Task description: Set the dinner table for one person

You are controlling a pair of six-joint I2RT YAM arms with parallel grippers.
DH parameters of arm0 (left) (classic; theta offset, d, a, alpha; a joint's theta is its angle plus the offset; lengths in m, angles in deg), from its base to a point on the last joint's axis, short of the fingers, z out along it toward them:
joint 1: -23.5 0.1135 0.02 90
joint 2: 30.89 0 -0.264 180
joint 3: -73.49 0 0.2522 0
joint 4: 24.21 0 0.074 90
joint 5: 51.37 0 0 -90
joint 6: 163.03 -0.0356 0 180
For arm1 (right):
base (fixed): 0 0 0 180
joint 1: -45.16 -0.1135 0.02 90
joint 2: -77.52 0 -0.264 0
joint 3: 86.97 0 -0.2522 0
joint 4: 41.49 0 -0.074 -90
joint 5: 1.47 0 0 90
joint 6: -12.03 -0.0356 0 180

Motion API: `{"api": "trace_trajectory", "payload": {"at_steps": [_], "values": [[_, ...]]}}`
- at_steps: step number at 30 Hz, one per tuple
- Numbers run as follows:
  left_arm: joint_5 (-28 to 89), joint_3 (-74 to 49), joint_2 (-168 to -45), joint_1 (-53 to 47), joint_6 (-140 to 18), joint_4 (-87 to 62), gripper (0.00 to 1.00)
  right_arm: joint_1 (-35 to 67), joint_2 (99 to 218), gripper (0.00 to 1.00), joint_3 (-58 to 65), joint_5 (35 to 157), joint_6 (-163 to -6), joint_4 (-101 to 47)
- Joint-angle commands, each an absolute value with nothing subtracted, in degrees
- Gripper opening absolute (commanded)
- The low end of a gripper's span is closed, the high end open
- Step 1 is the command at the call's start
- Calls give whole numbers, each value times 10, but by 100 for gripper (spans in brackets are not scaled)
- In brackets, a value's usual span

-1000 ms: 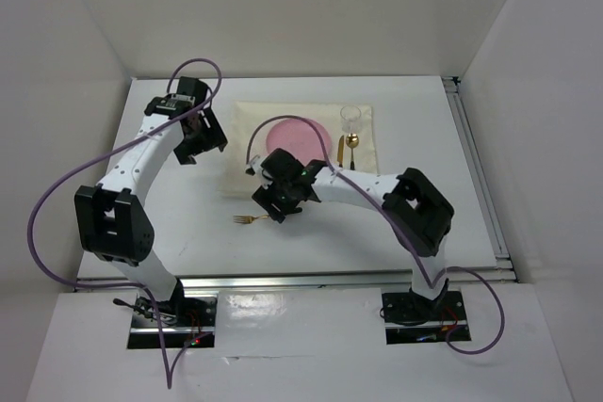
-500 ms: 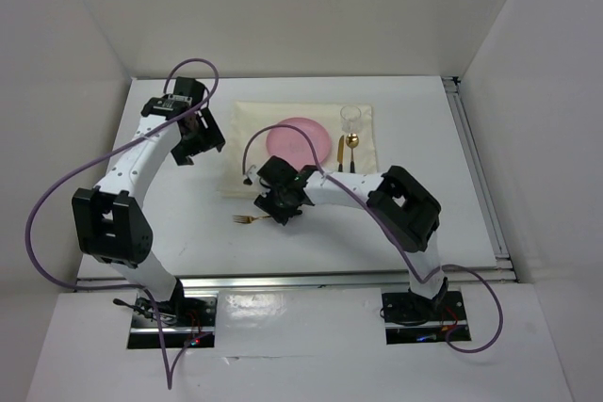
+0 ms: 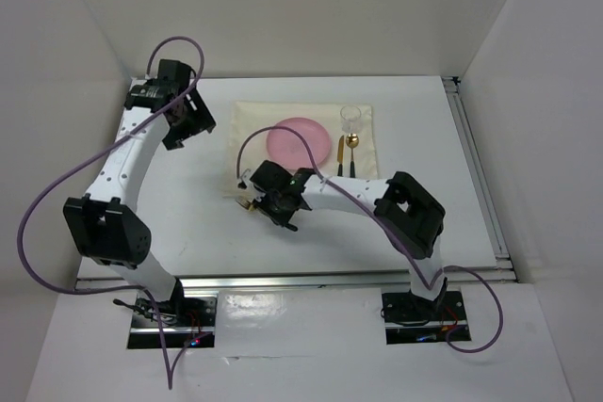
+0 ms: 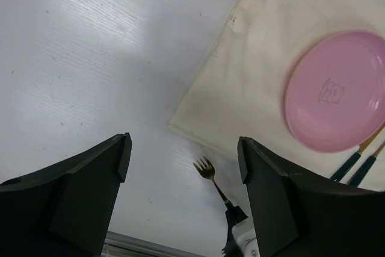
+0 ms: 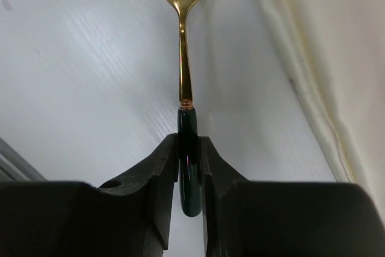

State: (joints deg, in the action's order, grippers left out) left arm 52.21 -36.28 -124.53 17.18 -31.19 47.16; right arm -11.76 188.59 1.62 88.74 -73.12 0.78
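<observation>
The dinner table (image 3: pixel 207 233) spreads beneath both arms. The left arm (image 3: pixel 127 162) has swung back toward the table's far left corner, and the left jaws hang wide beside the cloth mat (image 3: pixel 247 120). The right arm (image 3: pixel 349 193) has stayed just off the mat's near left corner. The right jaws, wider a moment ago, now pinch the dark green handle of the fork (image 5: pixel 182 64).

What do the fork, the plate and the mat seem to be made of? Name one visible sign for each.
The fork: polished gold-toned metal, going by its mirror-like shine; the dark green handle looks like glossy plastic or resin. The plate: probably plastic, smooth pink with a soft sheen and a printed figure. The mat: cream cloth, matte, with a soft folded edge.
</observation>
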Motion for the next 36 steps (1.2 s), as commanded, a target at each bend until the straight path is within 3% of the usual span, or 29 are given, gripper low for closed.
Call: {"api": "trace_trajectory", "payload": {"at_steps": [1,7,15,28,36], "values": [[539,-402,-1202,179,-325,497,89,-84,1847,0,-59,886,-843,35],[490,-372,-1149,184,-337,441,87,-17,1969,0,-228,920,-1061,71],[462,-318,-1118,184,-348,418,85,10,2132,0,-444,889,-1177,66],[462,-292,-1088,184,-359,418,84,26,2206,0,-482,855,-1305,13],[484,-292,-1072,184,-374,429,84,26,2217,32,-464,867,-1305,-11]]}}
